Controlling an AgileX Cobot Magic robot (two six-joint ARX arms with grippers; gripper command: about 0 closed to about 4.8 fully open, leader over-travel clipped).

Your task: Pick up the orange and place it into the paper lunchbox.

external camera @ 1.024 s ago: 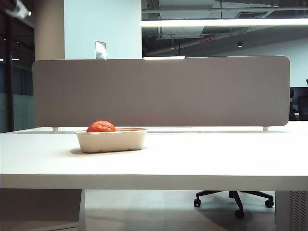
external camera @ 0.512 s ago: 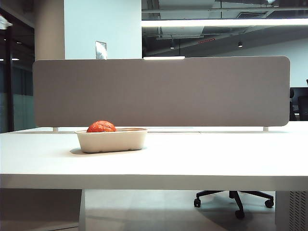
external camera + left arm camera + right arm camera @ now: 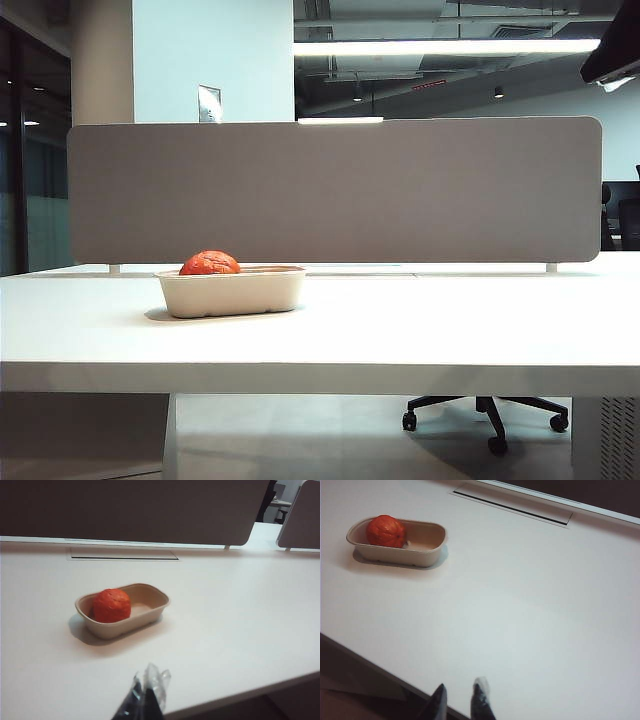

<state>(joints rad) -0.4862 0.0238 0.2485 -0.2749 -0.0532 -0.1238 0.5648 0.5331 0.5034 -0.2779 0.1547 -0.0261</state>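
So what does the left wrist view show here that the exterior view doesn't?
Only the left wrist view shows the left gripper, low in frame with its fingers together, back from the paper lunchbox, and the lunchbox's bare inner floor beside the orange. Only the exterior view shows the office chair's base under the table, and ceiling lights. Both show the orange sitting in one end of the lunchbox and the grey divider panel.

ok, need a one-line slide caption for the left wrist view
Orange sits at one end of the paper lunchbox on the white table; left hand is well clear of it.
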